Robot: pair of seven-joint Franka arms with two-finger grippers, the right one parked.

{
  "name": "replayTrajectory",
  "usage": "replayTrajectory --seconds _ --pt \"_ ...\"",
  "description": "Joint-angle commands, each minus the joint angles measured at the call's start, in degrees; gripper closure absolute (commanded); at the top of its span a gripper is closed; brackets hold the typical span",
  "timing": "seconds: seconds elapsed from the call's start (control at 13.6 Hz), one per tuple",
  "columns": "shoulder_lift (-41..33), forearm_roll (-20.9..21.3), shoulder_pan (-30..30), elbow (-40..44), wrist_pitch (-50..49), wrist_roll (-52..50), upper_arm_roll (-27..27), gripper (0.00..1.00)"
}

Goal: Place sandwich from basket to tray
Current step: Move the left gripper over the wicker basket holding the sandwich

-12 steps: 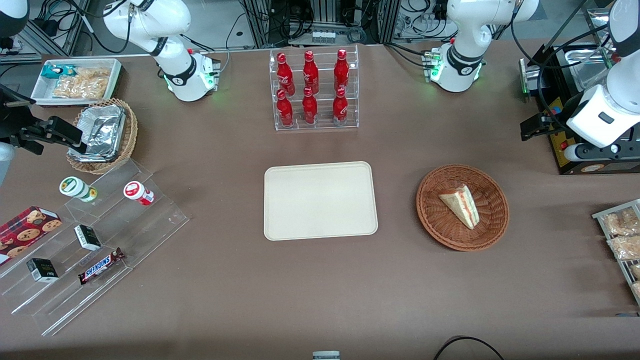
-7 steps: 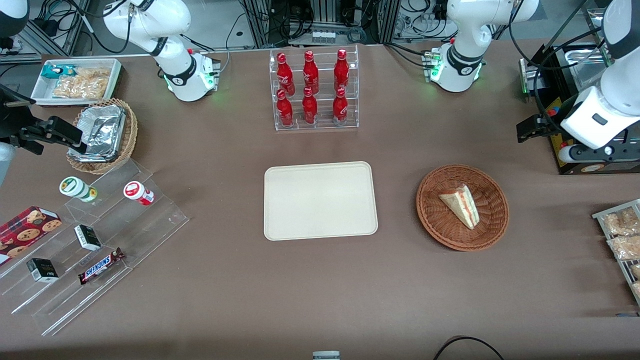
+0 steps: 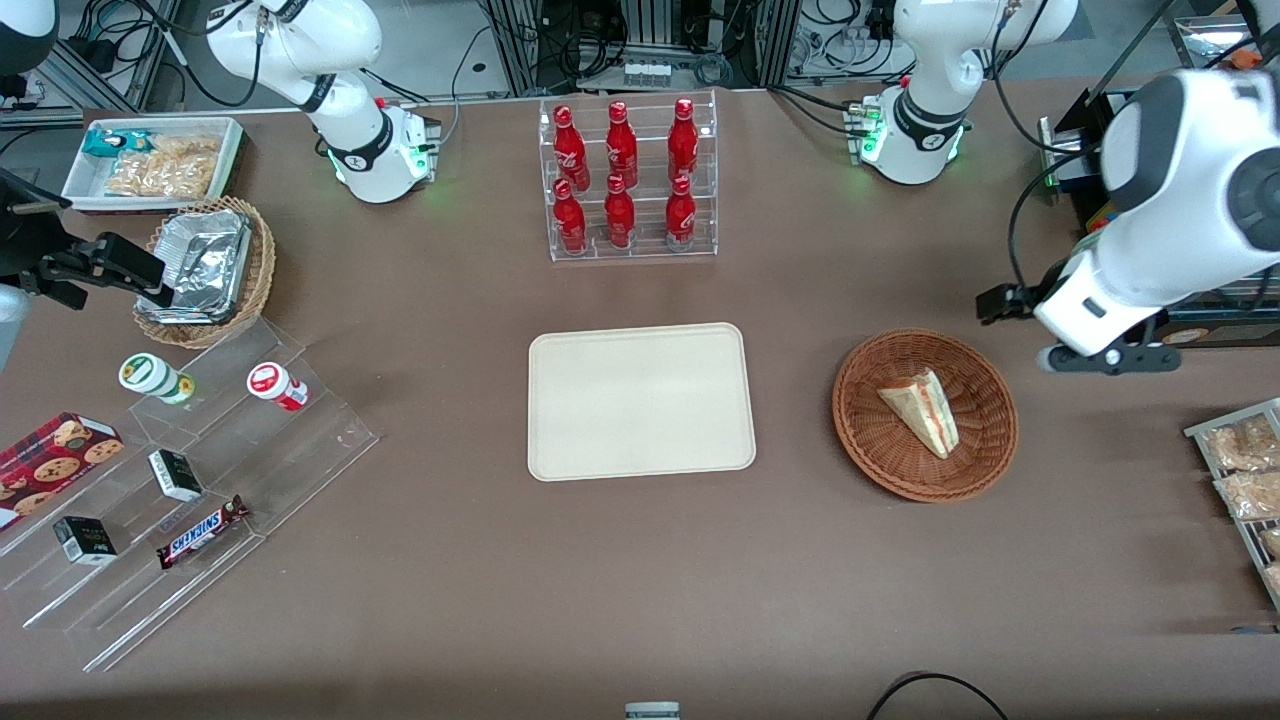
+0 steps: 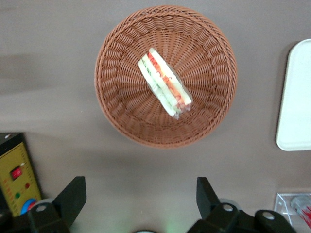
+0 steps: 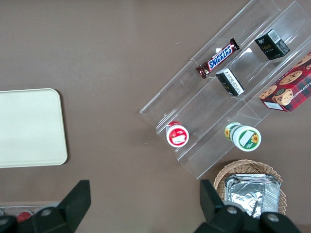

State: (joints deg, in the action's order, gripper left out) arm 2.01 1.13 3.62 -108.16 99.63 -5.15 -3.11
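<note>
Front view shows my tray [image 3: 640, 400] bare and the basket [image 3: 925, 478] toward the working arm's end, sandwich [image 3: 922, 411] lying inside. I judge this the approach: my gripper [image 4: 141, 194] hovers beside the basket, jaws spread wide, empty. Next I'd centre over the wedge and descend.

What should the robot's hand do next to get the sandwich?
Probably slide over the basket and come down. The sandwich lies in it untouched, and the gripper hangs above the table beside the basket, jaws open and holding nothing. The tray waits bare.
</note>
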Motion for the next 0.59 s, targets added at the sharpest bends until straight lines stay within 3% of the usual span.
replayTrajectory --seconds 0.0,0.22,0.52 --pt "-3.41 -0.69 0.25 -10.37 10.2 0.05 0.21 0.0" --pt "-4.2 -0.69 0.16 -19.0 21.54 -0.12 0.21 0.0" --pt "-2.98 -1.48 0.24 -21.13 26.4 -4.84 0.21 0.0"
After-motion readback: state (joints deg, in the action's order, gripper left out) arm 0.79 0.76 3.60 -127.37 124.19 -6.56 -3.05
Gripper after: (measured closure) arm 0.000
